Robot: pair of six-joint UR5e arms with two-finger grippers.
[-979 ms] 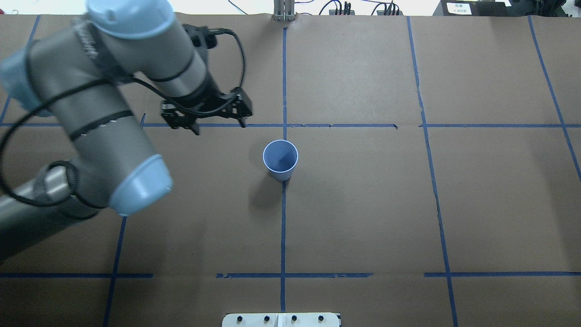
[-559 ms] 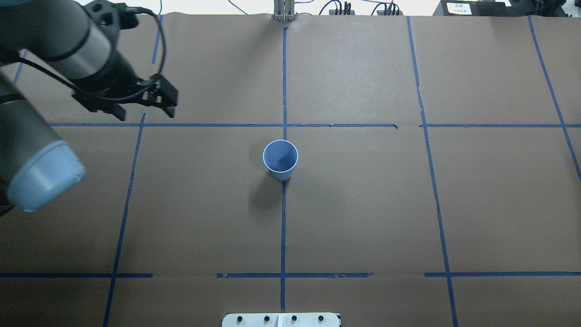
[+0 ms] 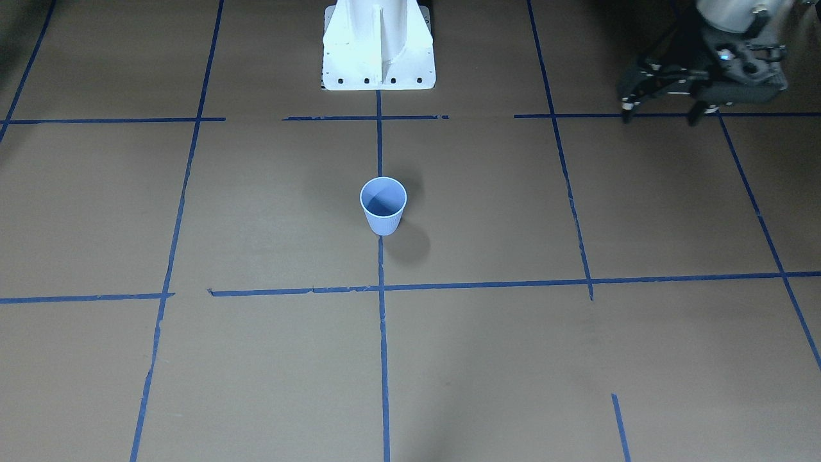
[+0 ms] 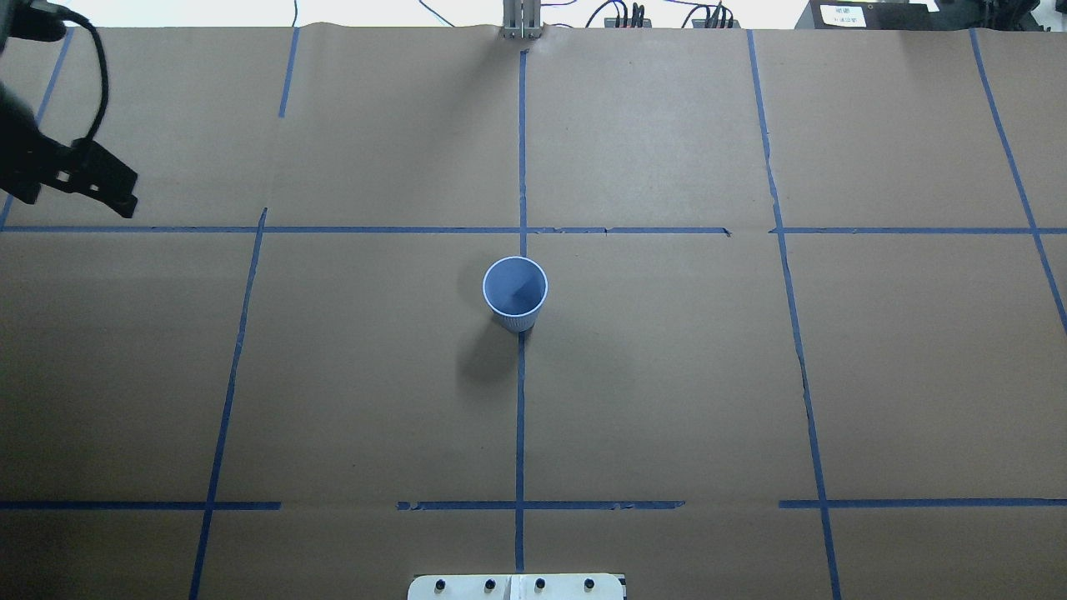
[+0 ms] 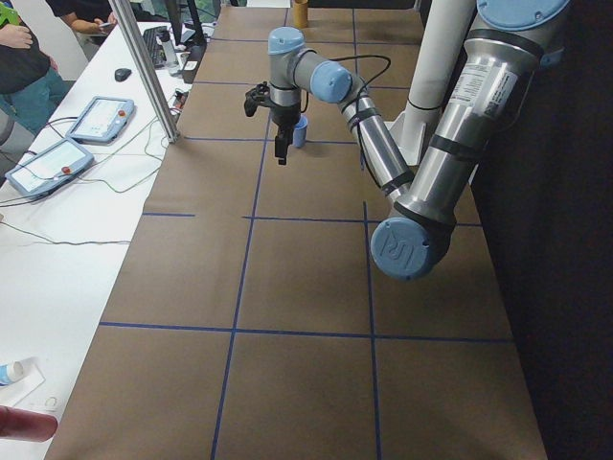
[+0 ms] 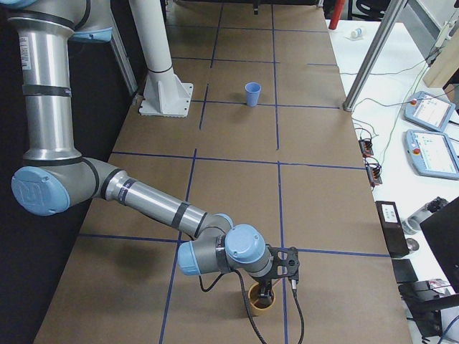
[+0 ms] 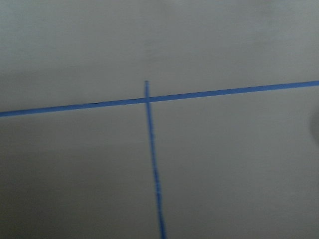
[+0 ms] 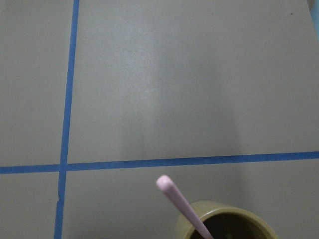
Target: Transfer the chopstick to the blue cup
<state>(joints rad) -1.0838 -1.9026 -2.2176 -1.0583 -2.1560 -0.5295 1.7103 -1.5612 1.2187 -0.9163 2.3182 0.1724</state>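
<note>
The blue cup (image 4: 515, 289) stands upright at the table's middle and looks empty; it also shows in the front view (image 3: 383, 205). A pink chopstick (image 8: 180, 205) leans out of a tan cup (image 8: 227, 223) right below my right wrist camera. In the exterior right view my right gripper (image 6: 270, 285) hangs over that tan cup (image 6: 258, 301); the gripper is open. My left gripper (image 3: 659, 119) is open and empty, far off to the cup's side, at the overhead view's left edge (image 4: 75, 190).
The white robot base (image 3: 378, 45) stands behind the blue cup. Blue tape lines cross the brown table cover. A side bench with teach pendants (image 6: 430, 143) and a metal post (image 5: 153, 72) runs along the far table edge.
My left arm has swung away from beside the blue cup to the overhead view's left edge, its gripper staying open. The cup has not moved.
</note>
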